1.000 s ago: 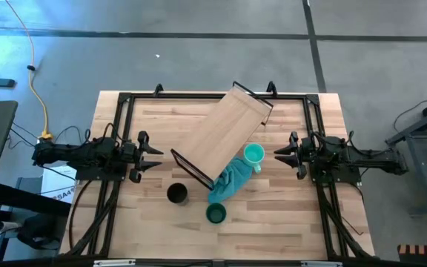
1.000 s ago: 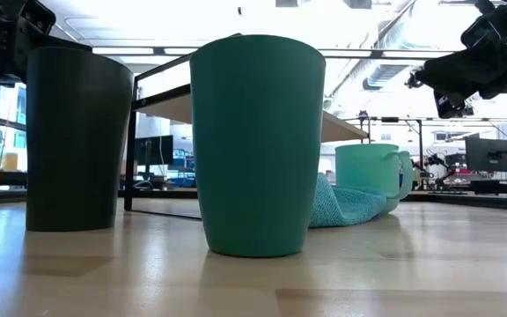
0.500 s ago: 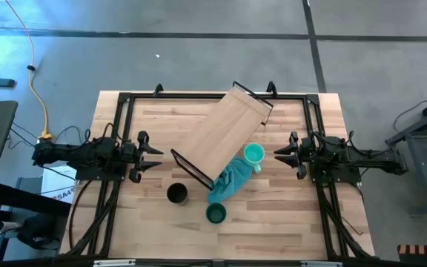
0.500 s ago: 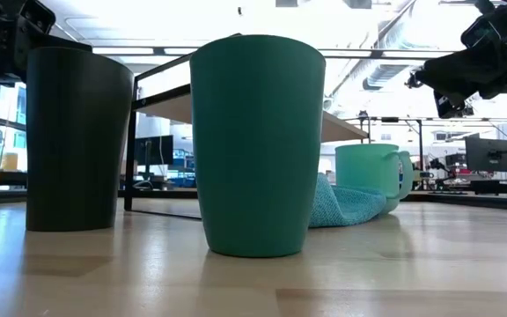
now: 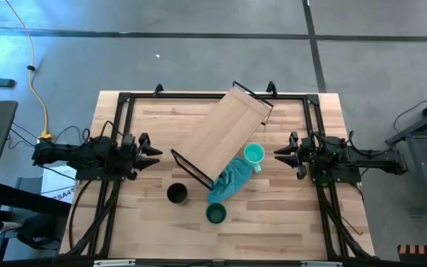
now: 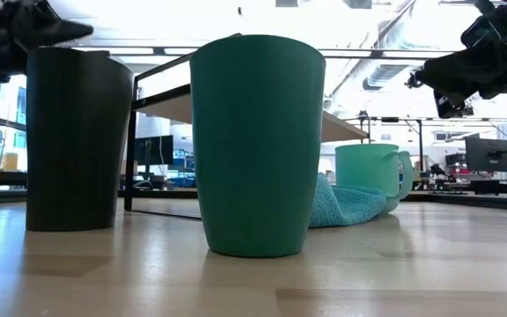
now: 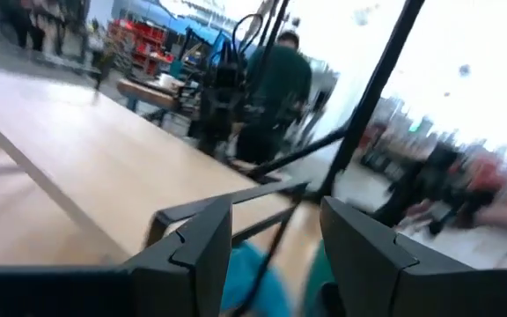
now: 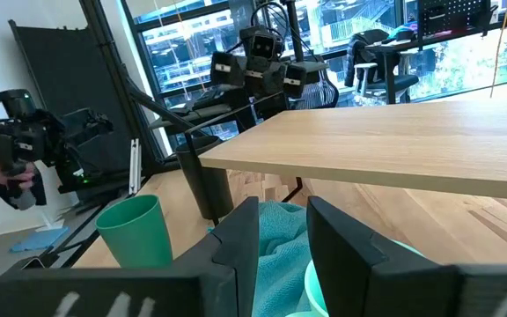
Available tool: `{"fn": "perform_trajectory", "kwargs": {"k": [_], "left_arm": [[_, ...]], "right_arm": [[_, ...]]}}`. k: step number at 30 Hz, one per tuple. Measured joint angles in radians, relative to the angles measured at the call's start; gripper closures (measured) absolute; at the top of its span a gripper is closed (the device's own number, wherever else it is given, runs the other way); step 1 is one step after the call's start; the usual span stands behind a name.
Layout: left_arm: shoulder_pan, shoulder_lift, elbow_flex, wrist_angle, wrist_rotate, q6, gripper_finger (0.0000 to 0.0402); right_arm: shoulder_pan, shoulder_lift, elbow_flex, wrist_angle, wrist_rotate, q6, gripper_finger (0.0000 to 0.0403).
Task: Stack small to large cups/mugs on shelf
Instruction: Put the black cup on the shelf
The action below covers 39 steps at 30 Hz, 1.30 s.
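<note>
The light-wood shelf (image 5: 224,133) stands on its black legs, set diagonally across the table's middle. The black cup (image 5: 177,193) and the dark green cup (image 5: 216,214) stand upright on the table near the front. The mint mug (image 5: 253,155) stands upright by the shelf's right side, next to the teal cloth (image 5: 228,182). My left gripper (image 5: 156,154) is open and empty, left of the shelf. My right gripper (image 5: 276,155) is open and empty, right of the mug. In the right wrist view its fingers (image 8: 236,238) point at the cloth and shelf (image 8: 394,141).
The teal cloth lies crumpled between the mug and the dark green cup, by the shelf's near end. Black frame rails (image 5: 117,148) run along the table's left, right and far sides. A person (image 7: 275,79) shows in the room beyond the table.
My left gripper has moved a little and turned. In the low view its fingertip now points out above the black cup, where its dark body showed before. The cups, mug, cloth and shelf have kept still.
</note>
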Motion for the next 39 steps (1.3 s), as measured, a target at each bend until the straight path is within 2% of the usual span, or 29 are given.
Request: {"fn": "perform_trajectory", "kwargs": {"k": [5,15,18,23,32,36,39], "left_arm": [[0.0,0.0,0.0,0.065,-0.01,-0.215,0.0238],[0.0,0.0,0.0,0.077,-0.011,-0.575,0.0238],[0.0,0.0,0.0,0.076,-0.012,-0.647,0.0238],[0.0,0.0,0.0,0.074,-0.019,-0.648,0.0238],[0.0,0.0,0.0,0.073,-0.014,-0.656,0.0238],[0.0,0.0,0.0,0.045,0.04,-0.665,0.0238],[0.0,0.0,0.0,0.029,0.192,-0.645,0.0238]], "right_arm": [[0.0,0.0,0.0,0.0,0.0,0.012,0.0313],[0.0,0.0,-0.001,0.095,0.005,0.67,0.0313],[0.0,0.0,-0.001,0.102,0.011,0.781,0.0313],[0.0,0.001,-0.001,0.065,0.011,0.75,0.0313],[0.0,0.007,0.0,0.001,0.014,0.527,0.0313],[0.0,0.007,0.0,0.001,0.021,0.525,0.0313],[0.0,0.007,0.0,0.0,0.027,0.506,0.0313]]}}
